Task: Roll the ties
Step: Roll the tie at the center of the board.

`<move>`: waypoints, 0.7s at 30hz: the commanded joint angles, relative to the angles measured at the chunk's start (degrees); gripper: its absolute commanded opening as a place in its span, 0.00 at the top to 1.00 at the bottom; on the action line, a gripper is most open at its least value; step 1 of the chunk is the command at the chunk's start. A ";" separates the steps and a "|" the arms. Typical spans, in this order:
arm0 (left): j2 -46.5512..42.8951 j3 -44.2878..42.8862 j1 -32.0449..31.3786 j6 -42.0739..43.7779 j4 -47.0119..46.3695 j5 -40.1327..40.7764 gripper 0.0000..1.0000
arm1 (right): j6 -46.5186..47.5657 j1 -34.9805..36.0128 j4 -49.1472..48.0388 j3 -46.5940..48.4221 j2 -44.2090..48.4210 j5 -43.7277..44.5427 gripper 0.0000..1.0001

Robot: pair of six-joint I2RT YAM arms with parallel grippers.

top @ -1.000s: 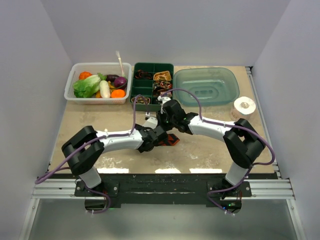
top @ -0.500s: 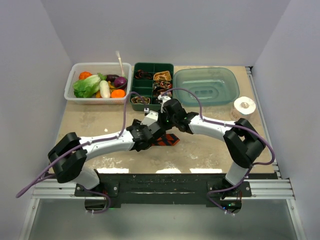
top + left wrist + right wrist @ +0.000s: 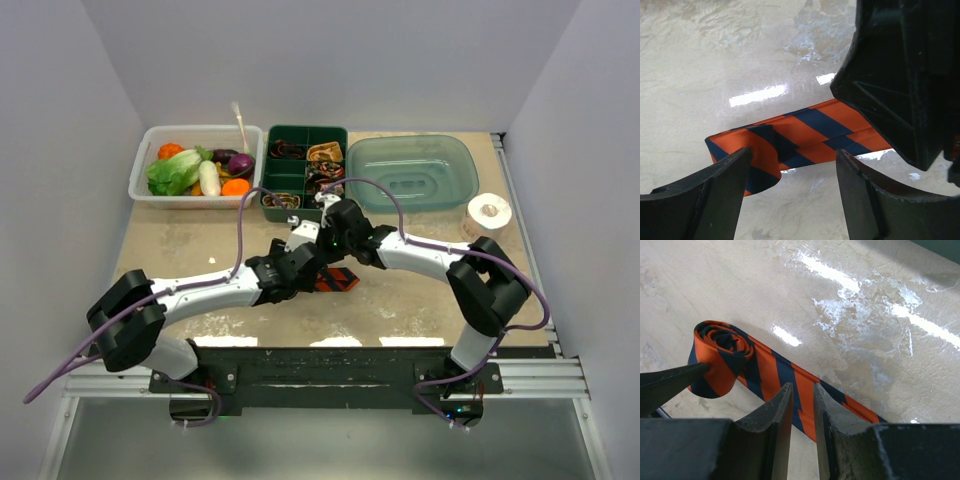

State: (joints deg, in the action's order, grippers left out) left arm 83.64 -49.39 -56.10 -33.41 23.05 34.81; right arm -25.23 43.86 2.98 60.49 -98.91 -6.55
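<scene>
Striped tie [image 3: 720, 357] — seemingly well inside table [image 3: 190, 250] edges

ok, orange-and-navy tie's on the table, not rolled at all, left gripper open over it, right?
No: one end of the orange-and-navy tie is rolled into a coil (right wrist view). Rest holds: on the table, left gripper open over it.
</scene>
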 commanded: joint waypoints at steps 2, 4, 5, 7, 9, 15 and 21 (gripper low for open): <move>-5.93 2.27 0.55 0.45 -8.36 -3.60 0.26 | 1.06 0.09 -0.61 -0.46 2.93 0.92 0.73; -8.12 2.89 0.98 0.63 -9.69 -4.57 0.25 | 1.15 0.09 -0.35 -0.11 2.94 0.75 0.73; -8.75 2.89 1.25 0.63 -9.69 -4.75 0.25 | 1.50 0.09 -0.43 0.07 3.02 0.40 0.73; -10.67 2.98 2.12 0.71 -8.99 -4.84 0.25 | 1.59 0.00 -0.87 0.59 3.11 0.13 0.73; -12.96 3.50 3.53 0.45 -7.85 -4.92 0.24 | 1.42 0.26 -1.93 1.12 2.94 -2.41 0.73; -21.65 7.63 12.56 -1.65 -6.00 -9.84 0.22 | 2.29 4.47 -2.02 6.73 -0.30 -4.17 0.74; -29.04 12.20 24.95 -4.73 -5.21 -19.93 0.16 | 3.17 9.40 -0.96 13.94 -5.41 -4.79 0.74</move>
State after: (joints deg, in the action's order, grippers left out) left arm 58.28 -39.38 -38.00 -35.03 17.93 22.81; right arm -23.57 50.22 2.72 68.90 -101.56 -9.26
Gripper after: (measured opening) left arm 0.825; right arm 0.261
